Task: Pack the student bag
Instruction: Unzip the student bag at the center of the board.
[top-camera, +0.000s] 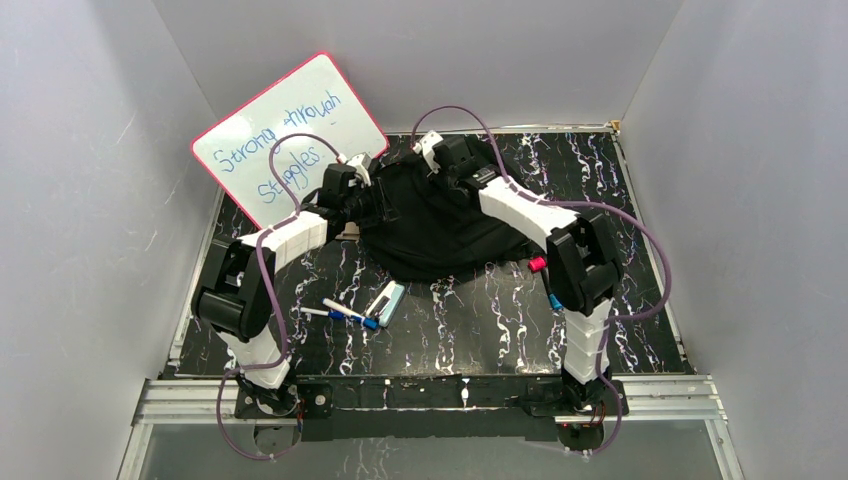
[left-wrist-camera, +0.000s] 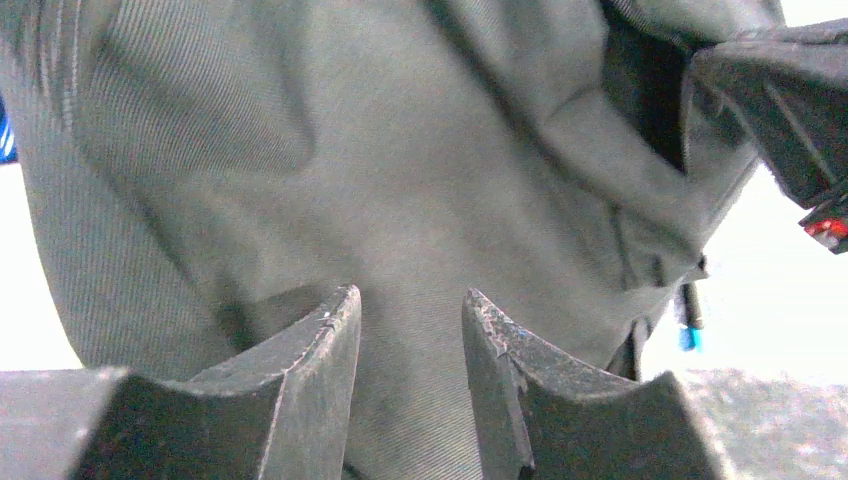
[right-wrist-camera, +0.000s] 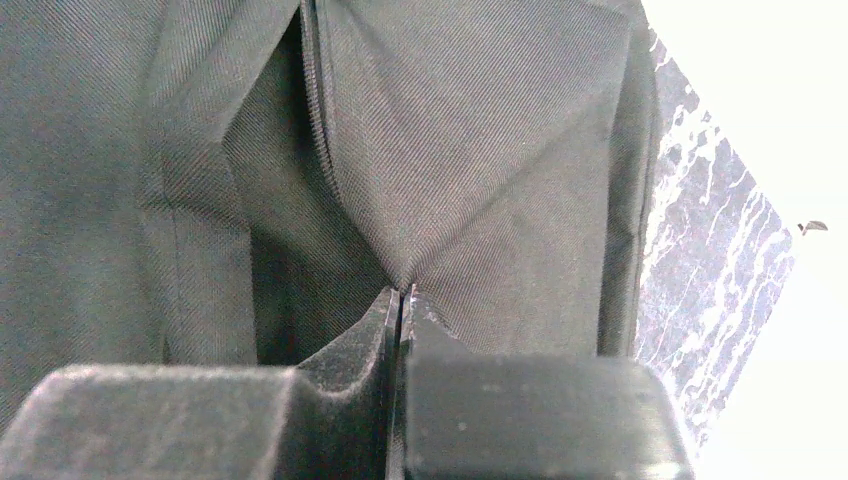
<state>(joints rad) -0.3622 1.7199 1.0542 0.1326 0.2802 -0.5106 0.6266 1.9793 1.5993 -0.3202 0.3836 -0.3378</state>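
Your right gripper (right-wrist-camera: 400, 298) is pinched tight on a fold of the student bag (top-camera: 440, 225), beside its zip. Your left gripper (left-wrist-camera: 410, 293) stands half apart with bag fabric in the gap; can't tell if it's clamping. The bag sits mid-table (top-camera: 480, 330) toward the far edge, between both grippers.

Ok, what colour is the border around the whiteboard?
The whiteboard has a pinkish-red border; the top external view shows it best.
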